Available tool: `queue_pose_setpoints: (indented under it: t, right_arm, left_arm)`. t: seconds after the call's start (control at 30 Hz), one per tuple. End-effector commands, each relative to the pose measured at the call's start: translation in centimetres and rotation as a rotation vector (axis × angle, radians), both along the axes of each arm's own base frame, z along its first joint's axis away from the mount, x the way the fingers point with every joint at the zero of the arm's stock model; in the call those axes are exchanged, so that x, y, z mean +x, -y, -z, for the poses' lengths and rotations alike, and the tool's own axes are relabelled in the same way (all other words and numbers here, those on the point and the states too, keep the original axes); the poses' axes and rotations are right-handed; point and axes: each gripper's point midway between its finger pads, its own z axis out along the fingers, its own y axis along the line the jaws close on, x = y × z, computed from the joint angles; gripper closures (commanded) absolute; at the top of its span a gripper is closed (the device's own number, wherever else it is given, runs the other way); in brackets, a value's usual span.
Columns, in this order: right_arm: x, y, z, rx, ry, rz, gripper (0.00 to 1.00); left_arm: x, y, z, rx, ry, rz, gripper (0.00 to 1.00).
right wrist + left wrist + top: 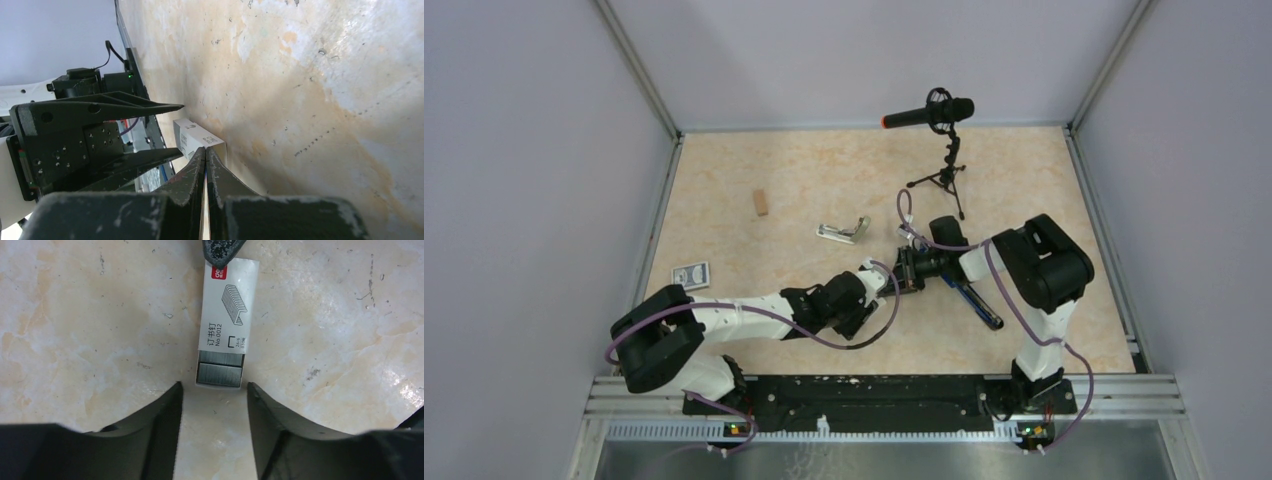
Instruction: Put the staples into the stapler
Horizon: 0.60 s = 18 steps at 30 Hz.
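The staples' white box [230, 305] lies flat on the table, and a grey block of staples [219, 371] sticks out of its near end. My left gripper [214, 390] stands open just short of that block, one finger on each side, touching nothing. My right gripper [205, 150] is shut, its tips pressed against the far end of the box [192, 137]. In the top view the two grippers meet mid-table, left gripper [886, 278] facing right gripper [906, 268]. The stapler [842, 232] lies opened on the table behind them, apart from both.
A microphone on a tripod [944, 150] stands at the back right. A brown wooden block [762, 203] lies at the back left, a blue-patterned card pack [691, 273] at the left. A blue bar with a black end [977, 302] lies under the right arm.
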Motion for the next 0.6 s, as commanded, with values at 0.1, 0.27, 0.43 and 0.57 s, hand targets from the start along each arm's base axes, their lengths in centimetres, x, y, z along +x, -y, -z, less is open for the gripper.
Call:
queue_pose_setpoints:
  t: [0.1,0.27,0.43,0.57]
  right_arm:
    - [0.0,0.1,-0.6,0.032,0.040,-0.012,1.00]
    - [0.1,0.1,-0.9,0.037,0.046,-0.011,1.00]
    - [0.2,0.0,-1.1,0.040,0.046,-0.010,1.00]
    - [0.2,0.0,-1.2,0.042,0.047,-0.010,1.00]
  left_arm:
    - [0.6,1.1,-1.4,-0.057,0.037,0.023,0.34]
    - [1.5,1.5,-1.4,-0.033,0.068,0.033,0.32]
    - [1.8,2.0,-0.8,-0.014,0.058,0.045,0.37]
    - [1.7,2.1,-0.5,-0.019,0.052,0.050,0.41]
